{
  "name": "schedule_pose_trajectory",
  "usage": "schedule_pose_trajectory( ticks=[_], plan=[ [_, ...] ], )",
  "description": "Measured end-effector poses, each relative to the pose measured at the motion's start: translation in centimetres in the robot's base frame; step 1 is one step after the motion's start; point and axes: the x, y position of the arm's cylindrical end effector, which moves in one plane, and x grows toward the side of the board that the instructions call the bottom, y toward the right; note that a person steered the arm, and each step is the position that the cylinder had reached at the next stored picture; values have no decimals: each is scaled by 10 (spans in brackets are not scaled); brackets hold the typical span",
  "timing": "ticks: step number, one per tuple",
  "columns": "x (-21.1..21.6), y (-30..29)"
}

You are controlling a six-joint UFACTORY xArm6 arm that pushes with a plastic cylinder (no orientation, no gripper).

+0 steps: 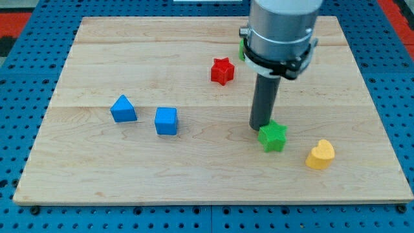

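My tip [260, 125] rests on the wooden board [194, 175], right of centre. It touches, or all but touches, the upper left side of a green star block [273, 136]. A yellow heart-shaped block [320, 155] lies a short way to the lower right of the star. A red star block [222, 70] sits up and to the left of the tip. Far to the left stand a blue cube [166, 121] and a blue triangular block [123, 109].
Another green block [241, 48] peeks out behind the arm's grey housing [281, 32] near the view's top, mostly hidden. A blue pegboard surface [26, 77] surrounds the board on all sides.
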Motion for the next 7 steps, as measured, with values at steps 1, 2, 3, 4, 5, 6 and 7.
schedule_pose_trajectory(
  ticks=[1,2,3,4,5,6,7],
  plan=[
    [15,35],
    [18,35],
    [-10,-5],
    [-45,-58],
    [-63,-125],
    [-48,-187],
    [-13,-209]
  ],
)
